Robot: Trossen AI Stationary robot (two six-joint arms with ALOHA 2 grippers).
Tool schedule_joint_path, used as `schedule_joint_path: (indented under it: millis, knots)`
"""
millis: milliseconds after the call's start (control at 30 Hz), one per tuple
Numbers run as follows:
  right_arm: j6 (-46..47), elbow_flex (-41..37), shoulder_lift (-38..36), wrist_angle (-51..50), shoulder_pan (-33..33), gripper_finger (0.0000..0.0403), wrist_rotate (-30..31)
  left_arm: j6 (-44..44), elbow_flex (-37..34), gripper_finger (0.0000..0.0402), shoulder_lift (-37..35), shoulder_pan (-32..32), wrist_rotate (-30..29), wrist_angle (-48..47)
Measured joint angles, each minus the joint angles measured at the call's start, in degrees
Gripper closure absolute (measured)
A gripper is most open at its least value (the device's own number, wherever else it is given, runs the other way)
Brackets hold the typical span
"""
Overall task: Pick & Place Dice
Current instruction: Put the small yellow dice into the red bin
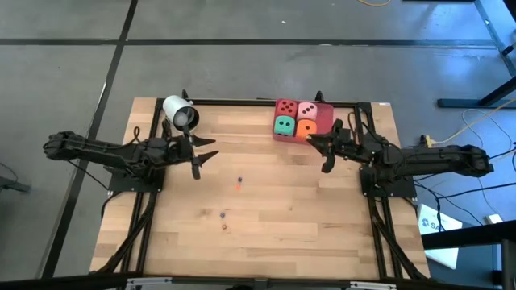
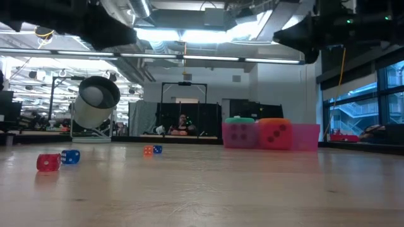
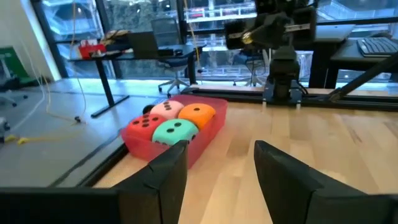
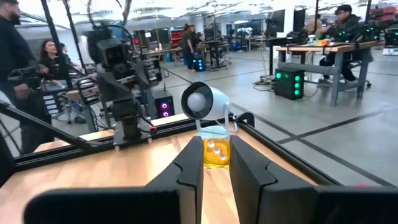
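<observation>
Two dark fingers of the left gripper [image 3: 221, 149] stand apart with nothing between them and look straight toward the red tray [image 3: 208, 134], which lies well apart from them across bare wood. All four soft dice sit in that tray as a tight two-by-two block: red die [image 3: 144, 124] and green die [image 3: 175, 130] on the tray's side toward the left gripper, pink die [image 3: 166, 109] and orange die [image 3: 198, 114] behind them. Each is a rounded cube with dark pips, touching its neighbours and standing above the tray's low wall. Being cubes, they offer no long axis, so any grasp must come from above the tray or at an outer face. The right gripper [image 1: 318, 151] is much the nearer, just beside the tray at the orange die's corner, but it faces away from the tray and its fingers look clamped on a small yellow die [image 4: 216, 154]. By my reading the free left gripper must cross to the tray, or the right must first let go
</observation>
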Motion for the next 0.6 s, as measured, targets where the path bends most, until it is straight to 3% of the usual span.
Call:
schedule_joint_path:
  millis: [167, 300, 467, 600]
  knots:
    - [-1.17, -3.1, -3.69, -0.12, -0.19, 0.0351, 0.74, -1.74, -2.08, 0.0224, 0.01, 3.66, 3.84, 1.53]
    - [-1.53, -5.35, -6.24, -2.66, -1.08, 0.0351, 6.8, -2.16, -3.0, 0.0227, 0.08, 5.94, 7.43, 3.2]
    - [-1.59, -7.16, -8.78, -4.38, -3.38, 0.0351, 7.74, -2.93, -3.0, 0.0228, 0.1, 7.72, 11.0, 3.2]
    - [-1.08, -7.16, -9.9, -7.16, -5.75, 0.0351, 12.04, -3.17, -3.0, 0.023, 0.29, 8.35, 12.14, 3.2]
